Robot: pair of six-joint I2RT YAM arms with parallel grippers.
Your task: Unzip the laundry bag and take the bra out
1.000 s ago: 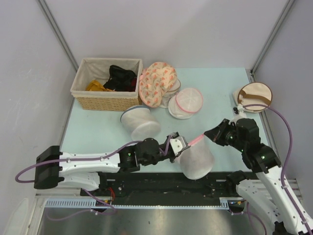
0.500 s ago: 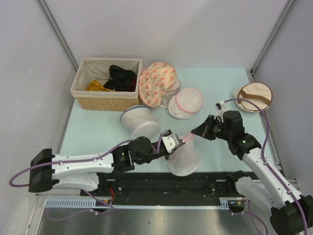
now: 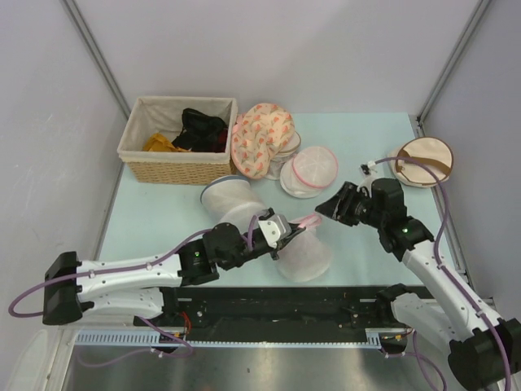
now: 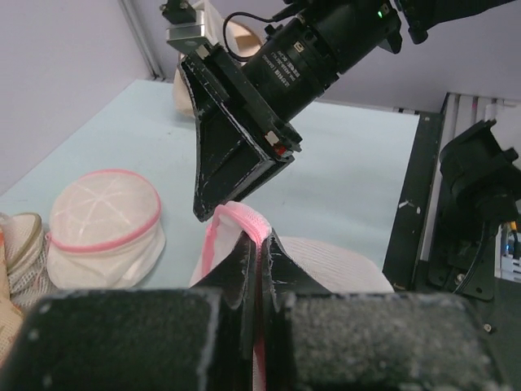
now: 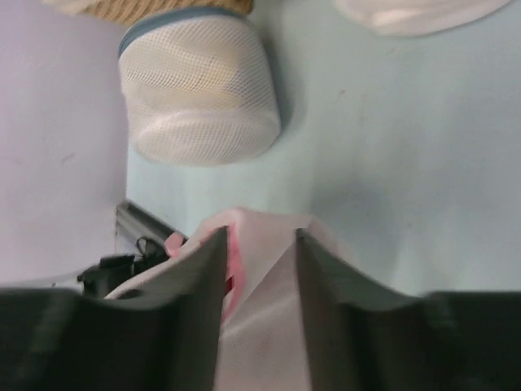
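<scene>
Top view first: two arms reach in over the pale blue worktop [image 3: 163, 212]. Between them, near the front edge, sits the small rounded white mesh laundry bag [image 3: 308, 254] with its pink zipper band. The left gripper [image 3: 286, 229] has that band from the left, and the right gripper [image 3: 322, 212] meets it from the right.

Count what lies behind:
- one second white mesh pouch with a pink rim [image 3: 313, 167]
- one larger white mesh cylinder [image 3: 234, 204], on its side
- one peach floral round bag [image 3: 260, 134]
- one round beige pouch [image 3: 423, 155], far right
- one woven wicker basket [image 3: 175, 163] at back left, holding one black garment [image 3: 203, 126] and one yellow cloth [image 3: 159, 144]

Over to the left wrist: the jaws are pressed together on the pink band, with white mesh bulging beyond them. The right gripper's black tip comes right down at the same band. The second pink-rimmed pouch lies well off to the left.

Now the right wrist: the jaws are partway open. Bunched white mesh and pink trim sit in the gap from one jaw to the other, but the bag's rim is not pinched. Beyond it, the one mesh cylinder lies on the worktop.
</scene>
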